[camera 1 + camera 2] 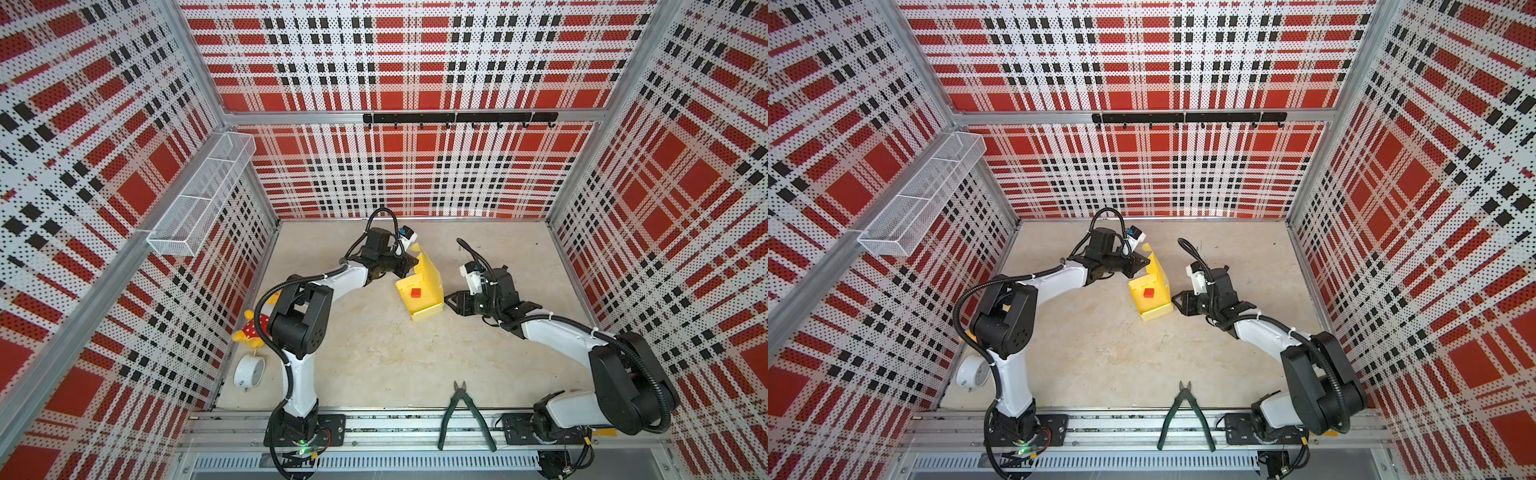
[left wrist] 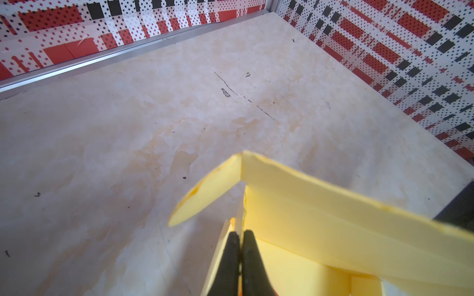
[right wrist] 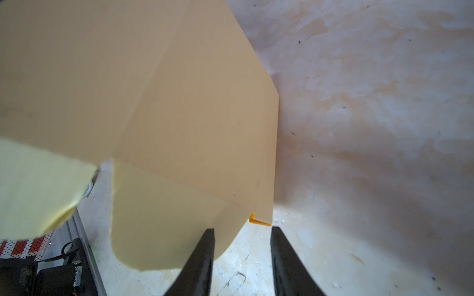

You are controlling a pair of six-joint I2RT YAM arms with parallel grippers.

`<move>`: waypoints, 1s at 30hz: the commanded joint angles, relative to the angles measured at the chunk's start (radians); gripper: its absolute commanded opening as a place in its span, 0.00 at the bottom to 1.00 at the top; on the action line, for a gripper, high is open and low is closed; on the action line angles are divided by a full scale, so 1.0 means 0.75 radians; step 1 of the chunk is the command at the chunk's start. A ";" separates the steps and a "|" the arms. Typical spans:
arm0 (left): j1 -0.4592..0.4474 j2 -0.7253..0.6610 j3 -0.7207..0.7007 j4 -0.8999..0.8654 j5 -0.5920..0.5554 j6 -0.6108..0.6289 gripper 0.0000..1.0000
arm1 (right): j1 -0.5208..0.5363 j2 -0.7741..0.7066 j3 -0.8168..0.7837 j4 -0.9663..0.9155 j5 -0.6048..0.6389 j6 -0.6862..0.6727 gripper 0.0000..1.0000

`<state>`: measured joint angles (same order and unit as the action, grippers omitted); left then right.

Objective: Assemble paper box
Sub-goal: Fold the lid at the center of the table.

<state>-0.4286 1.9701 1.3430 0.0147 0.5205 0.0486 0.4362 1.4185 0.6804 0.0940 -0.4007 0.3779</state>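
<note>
Top views, paper box: in both top views the paper box (image 1: pixel 424 309) (image 1: pixel 1156 309) sits on the table (image 1: pixel 374 353) (image 1: pixel 1100 353), roughly mid-floor, between the two grippers; open on top, low walls, one tall panel raised at its far right side.
Top views, box contents: a small red block (image 1: pixel 415 293) (image 1: pixel 1148 293) lies on the box floor, apart from the walls.
Top views, left gripper: the left gripper (image 1: pixel 411 266) (image 1: pixel 1144 264) meets the box at its back end, by the tall panel.
Top views, right gripper: the right gripper (image 1: pixel 447 300) (image 1: pixel 1175 300) sits just beside the box's right near corner; whether it touches cannot be told.
Top views, wire basket: a white wire basket (image 1: pixel 199 195) (image 1: pixel 921 199) hangs on the left wall, split by cross-dividers into compartments.
Top views, other items: cutting pliers (image 1: pixel 465 415) (image 1: pixel 1185 415) lie over the front rail; a white clock (image 1: pixel 248 371) (image 1: pixel 972 375) lies by the left wall; in a top view a plush toy (image 1: pixel 249 328) shows behind the left arm.
Left wrist, fingers: the left gripper (image 2: pixel 241 234) has its fingers pressed together with a thin edge of the box wall (image 2: pixel 320 217) pinched between them.
Left wrist, box inside: pale yellow floor and folded walls; the block is hidden.
Right wrist, fingers: the right gripper (image 3: pixel 241 230) stands partly parted with bare table (image 3: pixel 359 128) in the gap, gripping nothing.
Right wrist, box: the box's outer panel (image 3: pixel 179 115) fills about the left half of the view; a rounded flap reaches past one finger (image 3: pixel 202 253).
</note>
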 commanded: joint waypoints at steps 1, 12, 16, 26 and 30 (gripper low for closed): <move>-0.018 -0.063 -0.011 0.010 -0.003 -0.018 0.07 | 0.043 -0.002 -0.033 0.209 -0.029 -0.069 0.43; -0.033 -0.085 -0.034 0.007 -0.009 -0.012 0.07 | 0.127 0.105 -0.071 0.500 -0.059 -0.282 0.51; -0.038 -0.091 -0.043 0.007 -0.011 -0.012 0.07 | 0.132 0.147 -0.085 0.605 -0.053 -0.301 0.51; -0.037 -0.111 -0.102 0.017 -0.014 -0.017 0.07 | 0.133 0.209 -0.093 0.714 0.050 -0.330 0.43; -0.034 -0.115 -0.139 0.038 -0.005 -0.017 0.07 | 0.133 0.203 -0.092 0.705 0.092 -0.369 0.37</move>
<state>-0.4400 1.9247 1.2675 0.0429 0.4812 0.0490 0.5377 1.5627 0.6125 0.5251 -0.3931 0.1448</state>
